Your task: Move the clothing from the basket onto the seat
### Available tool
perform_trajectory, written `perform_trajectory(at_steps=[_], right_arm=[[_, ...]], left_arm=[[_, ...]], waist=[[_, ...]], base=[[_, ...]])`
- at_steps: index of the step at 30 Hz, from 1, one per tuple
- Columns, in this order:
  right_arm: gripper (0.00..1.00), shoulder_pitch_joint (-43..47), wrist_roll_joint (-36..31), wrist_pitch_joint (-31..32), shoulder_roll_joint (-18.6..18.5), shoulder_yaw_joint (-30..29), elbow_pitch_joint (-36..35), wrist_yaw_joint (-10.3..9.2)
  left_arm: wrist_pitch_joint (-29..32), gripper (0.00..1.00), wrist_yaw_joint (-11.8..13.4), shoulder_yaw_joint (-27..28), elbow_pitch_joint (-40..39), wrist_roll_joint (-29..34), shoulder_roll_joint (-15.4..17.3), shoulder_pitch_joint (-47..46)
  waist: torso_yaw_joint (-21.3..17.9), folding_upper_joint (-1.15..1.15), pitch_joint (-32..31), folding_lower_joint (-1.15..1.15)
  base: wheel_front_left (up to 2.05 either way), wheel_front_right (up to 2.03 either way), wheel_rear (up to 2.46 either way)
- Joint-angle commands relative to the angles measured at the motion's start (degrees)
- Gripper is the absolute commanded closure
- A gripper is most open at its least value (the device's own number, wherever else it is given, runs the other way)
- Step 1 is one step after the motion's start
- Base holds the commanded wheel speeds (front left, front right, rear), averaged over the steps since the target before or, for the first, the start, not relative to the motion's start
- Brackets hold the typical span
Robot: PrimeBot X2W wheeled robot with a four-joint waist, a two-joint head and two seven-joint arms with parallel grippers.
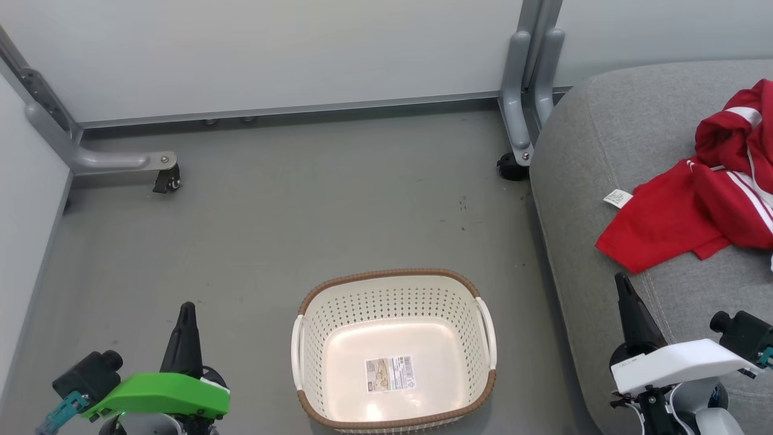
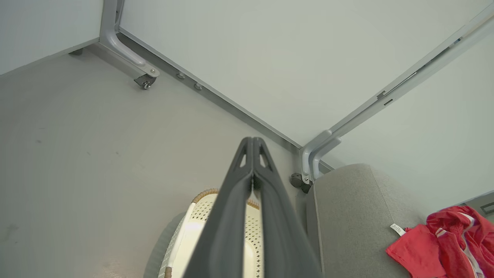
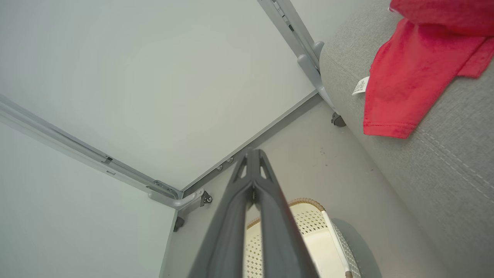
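Spotting the red clothing (image 1: 706, 199) crumpled on the grey seat (image 1: 604, 133), ahead of the right pincer (image 1: 620, 278) and a bit to its right, well clear of the fingertips. White stripes across the folds, plus a small white tag (image 1: 617, 198) poking out at the edge nearest that pincer. Cream basket (image 1: 395, 278) parked on the grey floor (image 1: 272, 211) between the two pincers, off to the left of the right one and to the right of the left pincer (image 1: 186, 308), touching neither. Barcode sticker (image 1: 390, 373) on its bare bottom, brown rim all round, seat just beside it. Right pincer showing over the seat's near edge in the head view. Both pincers squeezed together, fingers flat against each other with nothing pinched between, pointing forward. Further ahead of the left pincer, a grey frame leg ending in a small black caster (image 1: 166, 179). Second caster (image 1: 512, 166) tucked by the seat's far corner, pale wall panels behind.
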Motion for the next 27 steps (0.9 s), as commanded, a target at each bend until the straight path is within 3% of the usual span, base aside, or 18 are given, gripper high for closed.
perform_trajectory(at_steps=[1, 27], right_arm=[[1.00, -1.68, 2.18, 0.21, -0.37, -0.17, -0.26, 0.02], [1.00, -3.76, 20.26, 2.89, -0.73, -1.16, 2.86, 0.02]], left_arm=[[0.42, 1.00, -0.48, 0.53, -0.46, -2.10, -0.16, -1.88], [4.93, 1.00, -1.91, 3.53, -0.16, -19.46, -0.48, -2.94]], waist=[[0.00, 0.00, -0.06, 0.00], [-0.13, 0.00, -1.05, 0.00]], base=[[0.00, 0.00, 0.00], [0.00, 0.00, 0.00]])
